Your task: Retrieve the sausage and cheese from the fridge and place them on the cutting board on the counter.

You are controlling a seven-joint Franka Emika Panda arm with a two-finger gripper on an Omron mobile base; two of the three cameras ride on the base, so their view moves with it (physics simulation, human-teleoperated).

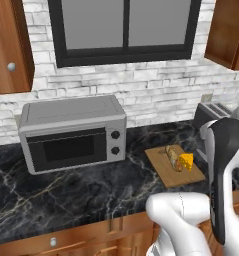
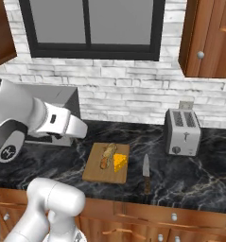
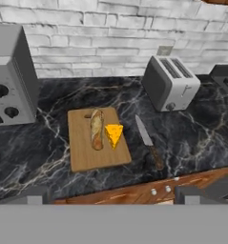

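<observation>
On the black marble counter (image 3: 48, 152) lies the light-brown cutting board (image 3: 97, 157). A yellow cheese wedge (image 3: 114, 134) rests on it, touching a long tan bread roll (image 3: 96, 126). In the right base view a slim red-brown sausage (image 2: 103, 164) seems to lie against the roll's near end; elsewhere it blends with the roll. My gripper (image 3: 113, 198) hangs back above the counter's front edge, open, its dark fingertips (image 3: 34, 196) wide apart with nothing between them. The fridge is out of view.
A grey microwave (image 1: 73, 132) stands left of the board and a silver toaster (image 2: 182, 131) to its right by the brick wall. Between board and toaster lies a knife (image 2: 146, 172). Wooden upper cabinets (image 2: 209, 38) hang at both sides.
</observation>
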